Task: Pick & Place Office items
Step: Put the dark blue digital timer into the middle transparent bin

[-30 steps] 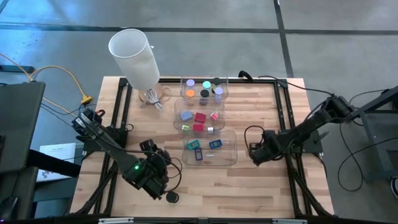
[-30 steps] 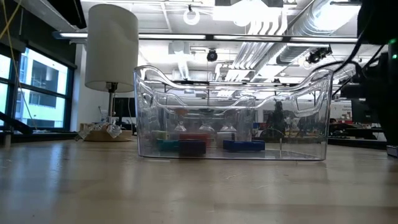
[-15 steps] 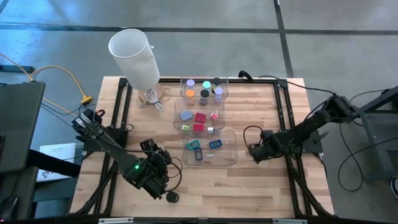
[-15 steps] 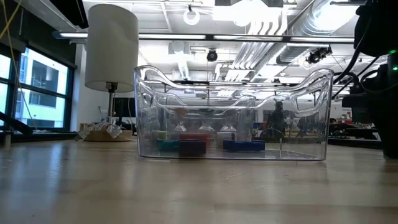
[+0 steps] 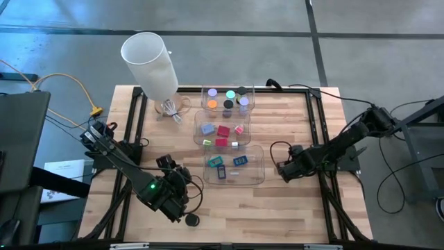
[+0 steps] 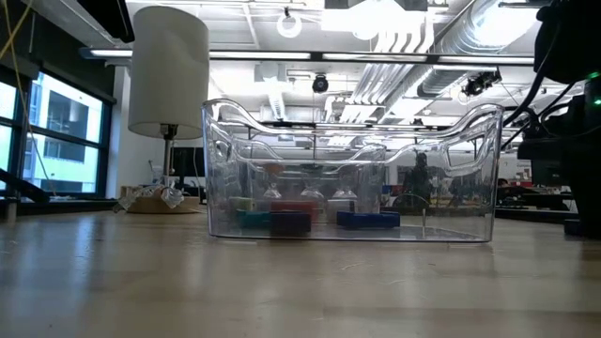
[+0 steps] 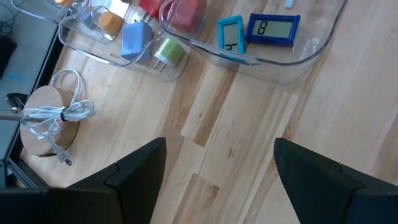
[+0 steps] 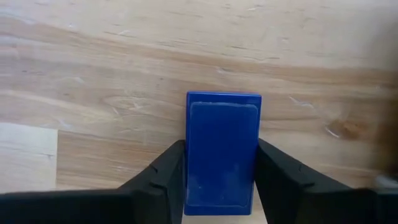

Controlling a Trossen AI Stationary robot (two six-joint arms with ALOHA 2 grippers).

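Beside the nearest clear bin (image 5: pixel 234 165), our right claw (image 8: pixel 219 186) had just clenched a blue block (image 8: pixel 222 151), ready for lifting.

We see three bins (image 5: pixel 234 167) lined down the middle of the surface (image 5: pixel 291 208), a white cylinder (image 5: pixel 150 64) at the far left corner; bare wood lies open along the near edge and both sides.

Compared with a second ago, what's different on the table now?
The right end effector has closed its fingers against the sides of a blue block lying on the table, after shifting slightly toward the near clear bin. The left end effector, bins and sorted items stayed put.
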